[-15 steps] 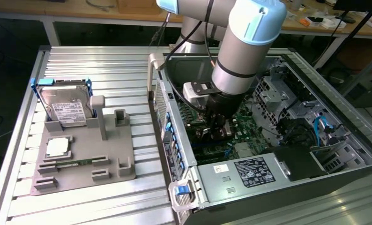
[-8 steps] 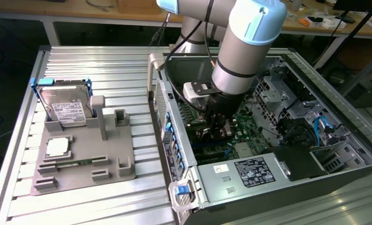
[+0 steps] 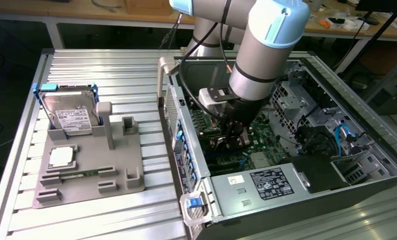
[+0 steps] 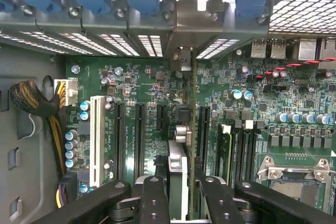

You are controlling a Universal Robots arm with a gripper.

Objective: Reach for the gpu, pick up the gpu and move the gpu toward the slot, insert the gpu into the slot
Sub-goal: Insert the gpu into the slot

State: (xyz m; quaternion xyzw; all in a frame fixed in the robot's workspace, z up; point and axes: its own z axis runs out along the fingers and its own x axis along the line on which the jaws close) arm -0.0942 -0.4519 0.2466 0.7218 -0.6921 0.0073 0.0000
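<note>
Silver arm (image 3: pixel 258 65), pale-blue caps (image 3: pixel 282 25), black fingers (image 4: pixel 152 198)

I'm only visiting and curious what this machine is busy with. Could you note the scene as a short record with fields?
setting: open computer case on a slatted metal table
arm: reaches down into the case
tool: closed on the gpu
gpu: upright, seen edge-on, over the green motherboard
slot: hidden beneath the card; whether the card is seated cannot be told
outside the case: hard drive and processor chip on a grey holder
</note>
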